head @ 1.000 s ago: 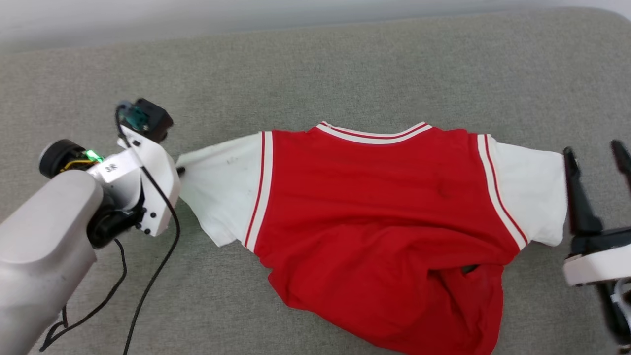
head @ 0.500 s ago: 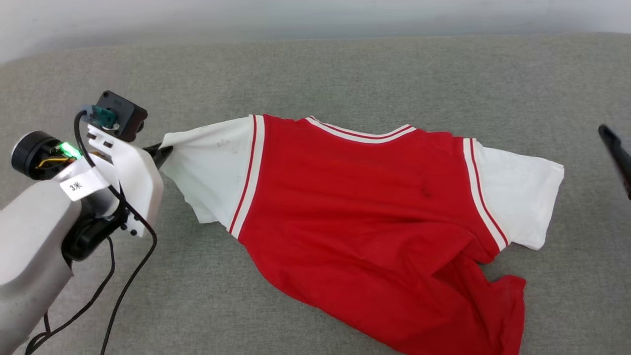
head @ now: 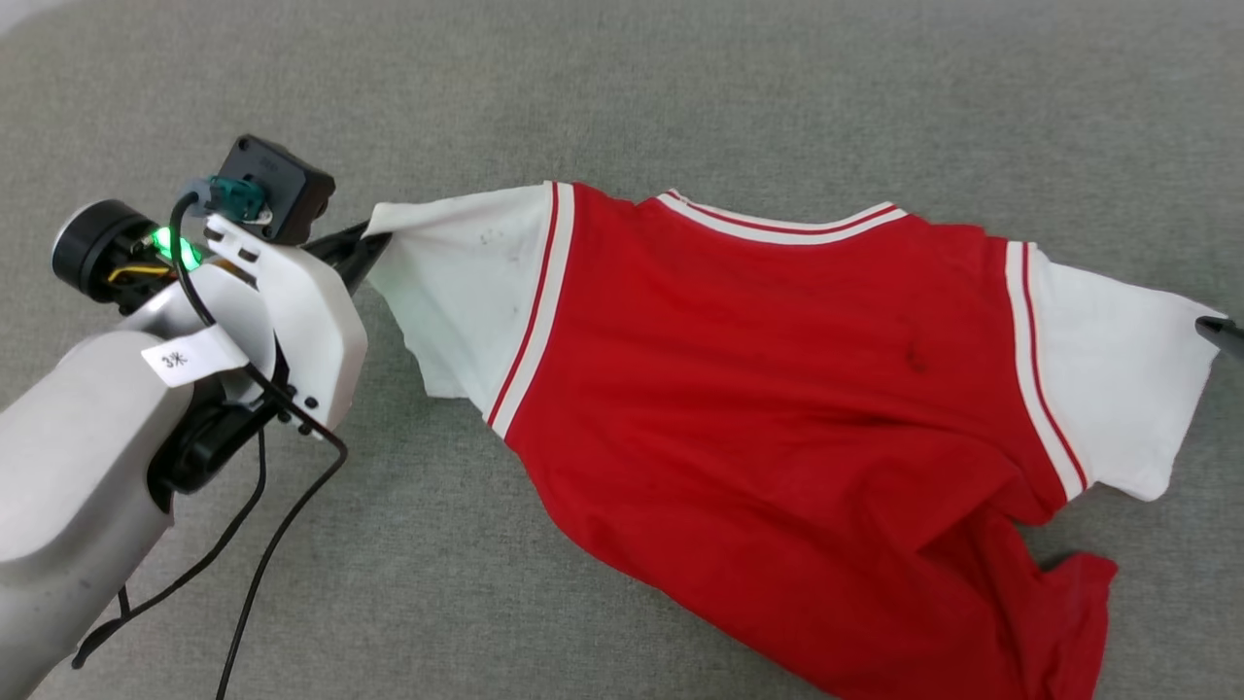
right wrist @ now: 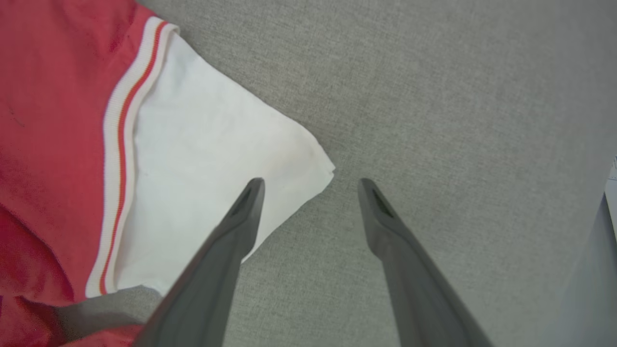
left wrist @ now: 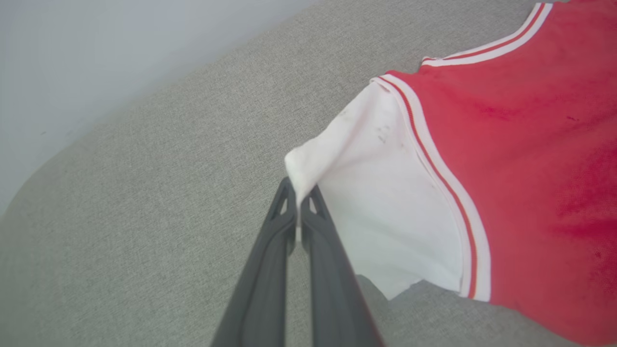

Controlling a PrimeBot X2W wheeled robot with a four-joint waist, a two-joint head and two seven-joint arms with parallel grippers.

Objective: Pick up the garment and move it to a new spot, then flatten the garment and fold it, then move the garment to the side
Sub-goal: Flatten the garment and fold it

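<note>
Head view showed your left gripper (head: 374, 241), two long dark fingers on a white wrist, at the end of the garment (head: 777, 389), a bright red cloth T-shirt with white short sleeves and striped trim. In your left wrist view the fingers (left wrist: 270, 250) were pressed shut, with the corner of the left sleeve (left wrist: 376, 193) pinched between them.

A second before, the bottom of the shirt was tucked and bunched under itself. By this moment it had come out into a long red tail toward the lower right of the head view. The left sleeve was pulled out straight from your grip. The whole head picture had slid as well, so the camera moved too, and not all of that shift was the shirt.

Your right gripper (right wrist: 311, 183) had sat just beside the right sleeve (right wrist: 202, 168). Now its jaws stood wide open and held nothing. One finger hung over the white sleeve and the other over the grey woven surface (head: 583, 97), with the sleeve corner between them. You could not tell if they touched the cloth.

The shirt lay spread on the grey surface, collar on the far side. It looked like you were in the flattening step. The hem was still crumpled, so it was not flat yet. Next, your right gripper would likely need to close on that corner.
</note>
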